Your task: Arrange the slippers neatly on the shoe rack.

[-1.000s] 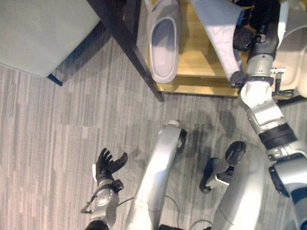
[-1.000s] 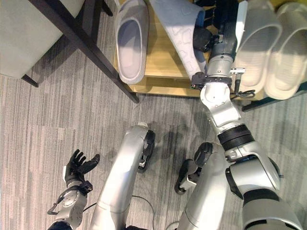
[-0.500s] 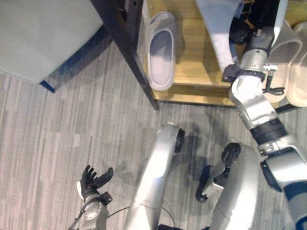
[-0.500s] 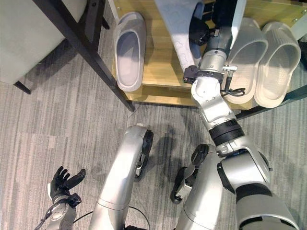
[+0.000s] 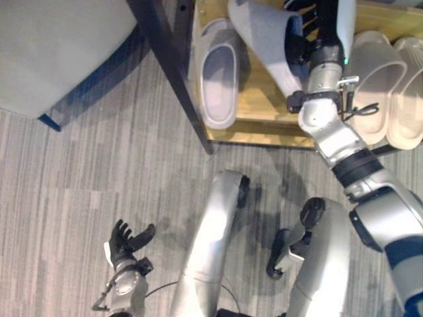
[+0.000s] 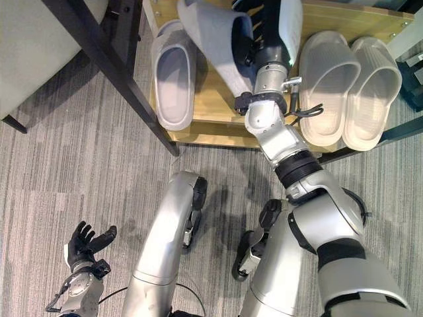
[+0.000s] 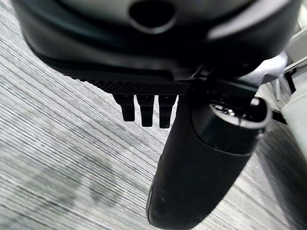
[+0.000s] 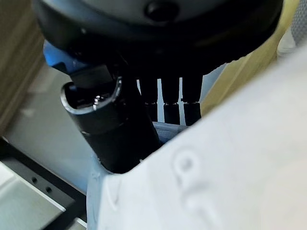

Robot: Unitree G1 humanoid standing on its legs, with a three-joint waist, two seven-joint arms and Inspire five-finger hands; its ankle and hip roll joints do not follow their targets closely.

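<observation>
A pale lavender slipper lies flat at the left end of the wooden shoe rack. Its mate hangs tilted above the rack beside it, sole showing. My right hand is shut on that mate, with thumb and fingers curled on its upper. Two beige slippers sit side by side on the rack's right half. My left hand is low at the left over the carpet, open and holding nothing, its thumb standing out.
A dark furniture leg slants across the carpet right beside the rack's left edge. A grey cushioned seat sits above it at the upper left. Striped grey carpet spreads in front of the rack.
The view has shifted, bringing the beige slippers fully in. My right hand has carried the held slipper leftward, closer to the one lying on the rack. The left hand stays low and open.
</observation>
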